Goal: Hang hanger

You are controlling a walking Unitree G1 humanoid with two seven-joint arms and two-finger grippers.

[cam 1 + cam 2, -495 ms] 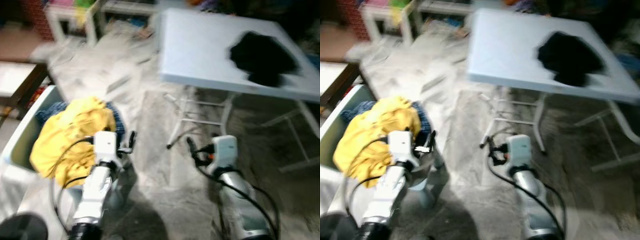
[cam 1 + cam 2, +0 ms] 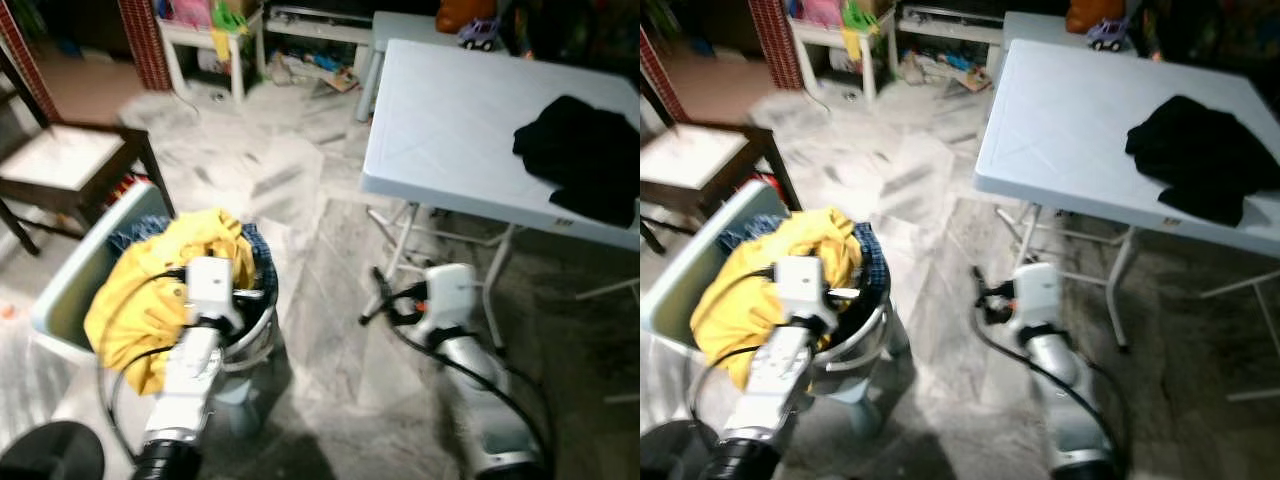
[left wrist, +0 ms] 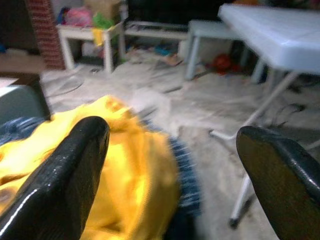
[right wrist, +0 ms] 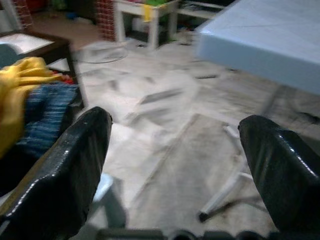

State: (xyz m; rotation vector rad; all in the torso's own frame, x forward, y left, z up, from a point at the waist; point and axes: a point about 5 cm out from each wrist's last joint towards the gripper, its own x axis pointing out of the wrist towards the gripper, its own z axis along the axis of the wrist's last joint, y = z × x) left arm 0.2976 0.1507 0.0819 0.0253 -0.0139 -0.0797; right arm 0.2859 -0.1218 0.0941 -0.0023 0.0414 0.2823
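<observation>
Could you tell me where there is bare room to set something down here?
The white table is bare from its near edge to the black garment. The laundry basket is crowded with yellow cloth.

Black garment (image 2: pixel 585 160) crumpled on white table (image 2: pixel 450 110), yellow garment (image 2: pixel 150 290) heaped in basket (image 2: pixel 88 272)
</observation>
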